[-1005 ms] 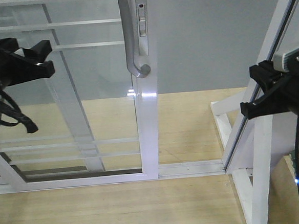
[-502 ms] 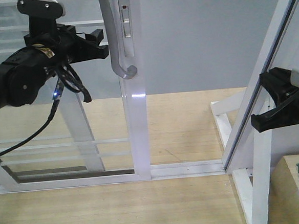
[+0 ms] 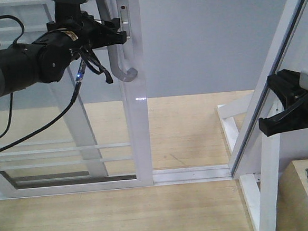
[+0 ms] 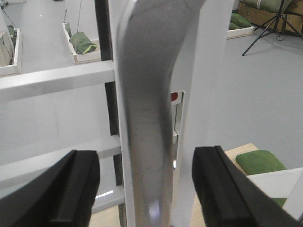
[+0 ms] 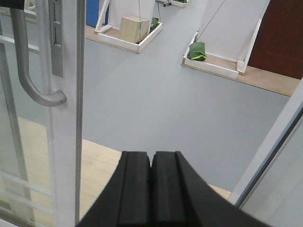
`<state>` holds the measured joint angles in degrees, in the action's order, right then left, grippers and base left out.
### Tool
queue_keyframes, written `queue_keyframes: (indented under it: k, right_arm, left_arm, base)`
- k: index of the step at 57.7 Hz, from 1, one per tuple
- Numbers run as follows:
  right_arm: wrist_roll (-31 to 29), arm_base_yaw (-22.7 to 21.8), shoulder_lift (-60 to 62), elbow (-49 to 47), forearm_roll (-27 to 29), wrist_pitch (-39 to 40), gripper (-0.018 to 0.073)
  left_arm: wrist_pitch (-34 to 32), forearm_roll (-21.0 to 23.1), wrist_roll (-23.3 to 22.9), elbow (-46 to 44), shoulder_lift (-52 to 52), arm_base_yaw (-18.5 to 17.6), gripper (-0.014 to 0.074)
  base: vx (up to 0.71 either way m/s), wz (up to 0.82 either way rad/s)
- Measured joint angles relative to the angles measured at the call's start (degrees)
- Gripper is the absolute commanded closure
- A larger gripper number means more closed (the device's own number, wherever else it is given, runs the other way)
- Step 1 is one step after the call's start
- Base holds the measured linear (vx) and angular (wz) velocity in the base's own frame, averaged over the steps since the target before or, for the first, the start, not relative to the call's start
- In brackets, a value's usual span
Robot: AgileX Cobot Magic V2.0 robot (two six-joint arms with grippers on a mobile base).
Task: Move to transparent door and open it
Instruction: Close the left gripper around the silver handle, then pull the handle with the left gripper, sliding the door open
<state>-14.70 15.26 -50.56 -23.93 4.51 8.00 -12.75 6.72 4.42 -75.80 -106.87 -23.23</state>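
Observation:
The transparent door is a glass panel in a white frame, left of centre. Its curved grey pull handle hangs at the top. My left gripper is open, and its black fingers straddle the handle's upper part. In the left wrist view the handle fills the gap between the two fingers, with space on both sides; my left gripper is not closed on it. My right gripper hangs at the right, shut and empty. In the right wrist view, my right gripper is apart from the door and handle.
A slanted white outer frame post and its white base struts stand at the right, close to my right gripper. A handle-less glass panel lies behind the door. A white floor track crosses the wooden floor.
My left arm has swung right from the left edge to the handle. The door has slid a little to the left. My right gripper shifted slightly, then stayed still.

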Motion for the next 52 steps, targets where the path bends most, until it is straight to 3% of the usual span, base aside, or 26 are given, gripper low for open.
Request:
queue_keyframes:
  k: [15,25,39,52]
  right_arm:
    - [0.00,0.00,0.00,0.00,0.00,0.00,0.0547]
    - [0.00,0.00,0.00,0.00,0.00,0.00,0.0547]
    - [-0.04,0.00,0.00,0.00,0.00,0.00,0.0547]
    - [-0.22,0.00,0.00,0.00,0.00,-0.24,0.0547]
  left_arm:
    - [1.09,1.07,-0.01,-5.12,-4.87,0.00,0.0195]
    - [1.85,3.68,0.04,-5.57,-5.14,-0.12,0.0370]
    - [3.10,3.78,0.04,-5.57,-4.59,0.59,0.0590]
    - [7.98,3.66,0.35,-5.57,-2.73,3.30,0.0599]
  base:
    - [0.00,0.00]
    - [0.00,0.00]
    - [0.00,0.00]
    - [0.00,0.00]
